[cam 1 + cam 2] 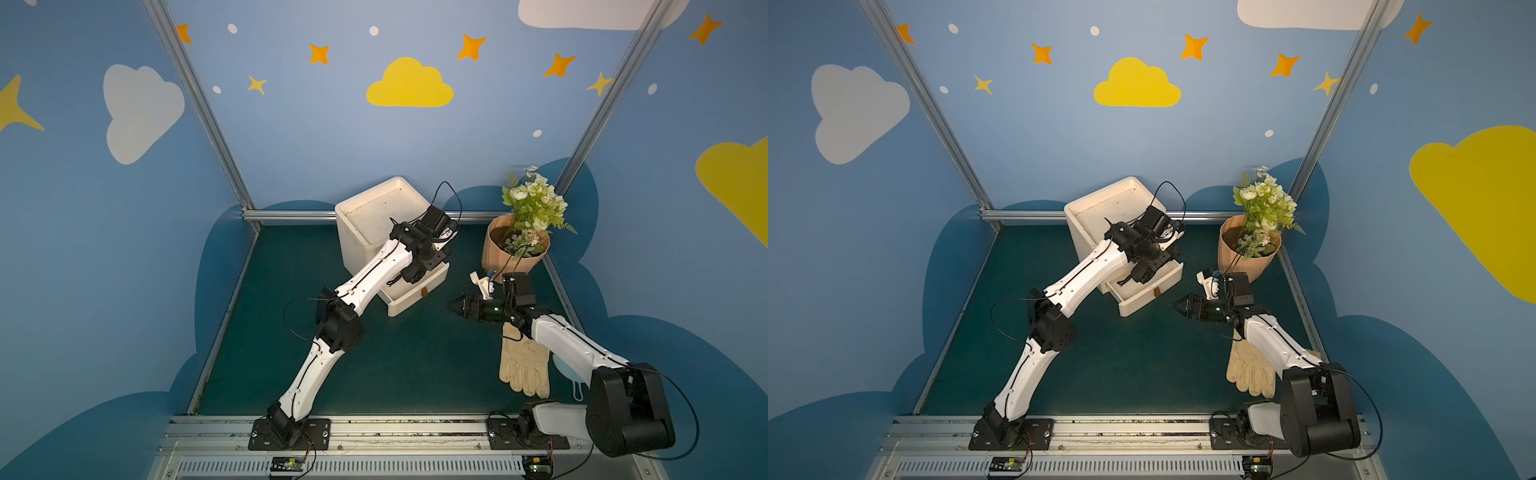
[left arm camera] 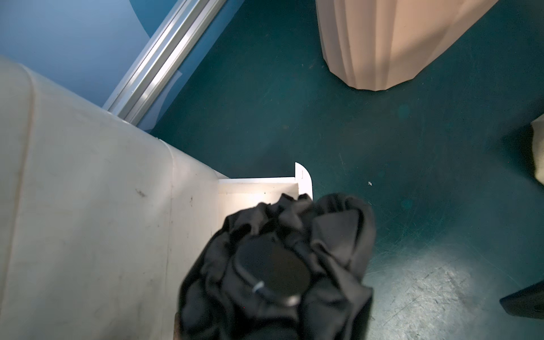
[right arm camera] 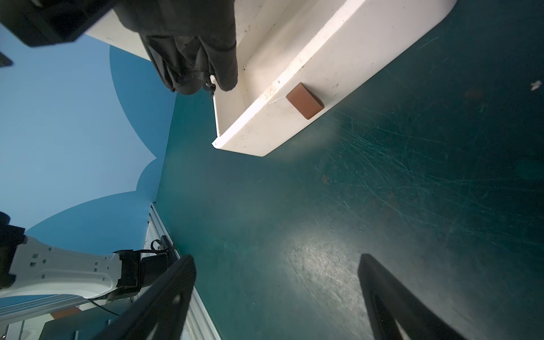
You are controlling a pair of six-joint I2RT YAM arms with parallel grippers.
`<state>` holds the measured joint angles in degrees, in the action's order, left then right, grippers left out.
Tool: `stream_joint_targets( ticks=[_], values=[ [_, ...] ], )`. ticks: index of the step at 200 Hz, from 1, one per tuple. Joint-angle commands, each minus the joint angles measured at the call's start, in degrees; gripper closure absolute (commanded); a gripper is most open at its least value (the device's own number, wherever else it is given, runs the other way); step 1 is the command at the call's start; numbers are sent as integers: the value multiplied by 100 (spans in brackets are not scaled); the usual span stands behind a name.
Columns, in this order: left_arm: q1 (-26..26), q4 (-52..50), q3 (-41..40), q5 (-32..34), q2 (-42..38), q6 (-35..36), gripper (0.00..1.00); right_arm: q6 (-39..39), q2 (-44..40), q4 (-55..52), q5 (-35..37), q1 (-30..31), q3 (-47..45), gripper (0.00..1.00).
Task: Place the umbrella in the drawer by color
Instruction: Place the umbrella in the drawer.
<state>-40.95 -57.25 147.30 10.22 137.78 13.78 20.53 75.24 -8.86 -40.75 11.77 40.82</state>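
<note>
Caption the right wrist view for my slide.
Folded black umbrella hanging over a corner of the open white drawer, right gripper open above the green table.

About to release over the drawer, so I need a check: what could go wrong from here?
The umbrella hangs over the drawer corner, partly past its rim: dropped now, it may catch the wall and tip onto the table. Its loose fabric could bunch above the rim and block closing.

Umbrella (image 2: pixel 276 265) above open drawer (image 1: pixel 403 301), cabinet (image 1: pixel 361 249) behind, flowerpot (image 1: pixel 511 253) right, glove (image 1: pixel 523 370) front-right
</note>
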Motion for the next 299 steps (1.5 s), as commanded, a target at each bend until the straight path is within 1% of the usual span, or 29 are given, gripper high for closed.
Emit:
stream_joint_targets(
  ticks=[1, 22, 43, 77, 91, 106, 131, 140, 169, 193, 201, 254, 274, 299],
  values=[
    [30, 140, 175, 160, 139, 133, 78, -98, 64, -98, 93, -14, -12, 11],
    [39, 90, 166, 441, 314, 187, 78, -113, 95, -123, 102, -12, 18, 11],
    [78, 22, 130, 386, 427, 144, 75, -133, 165, -160, 98, -18, 58, 11],
    [134, 30, 96, 501, 642, 134, 70, -120, 244, -134, 67, -8, 75, 12],
    [149, 40, 104, 590, 695, 140, 64, -120, 250, -142, 70, -15, 67, 12],
    [157, 44, 106, 664, 716, 151, 54, -149, 254, -192, 87, -15, 67, 11],
    [152, 24, 104, 727, 667, 177, 44, -132, 334, -175, 68, -17, 68, 11],
    [149, 21, 105, 721, 624, 186, 42, -98, 388, -123, 61, -17, 58, 11],
    [149, 5, 105, 736, 441, 195, 30, 119, 638, 325, -133, -20, -1, 12],
    [132, -65, 111, 808, 260, 230, 26, 379, 833, 701, -70, 5, -39, 17],
    [131, -93, 103, 820, 172, 230, 23, 463, 907, 851, -31, 14, -47, 18],
    [207, -275, 116, 681, -741, 96, 17, 1014, 1548, 1735, 252, 235, 84, 36],
    [423, -278, 114, 513, -1149, -99, 12, 1221, 1841, 2069, 365, 333, 219, 43],
    [918, -245, 97, -4, -1550, -365, 8, 1479, 2221, 2470, 443, 386, 371, 48]
  ],
)
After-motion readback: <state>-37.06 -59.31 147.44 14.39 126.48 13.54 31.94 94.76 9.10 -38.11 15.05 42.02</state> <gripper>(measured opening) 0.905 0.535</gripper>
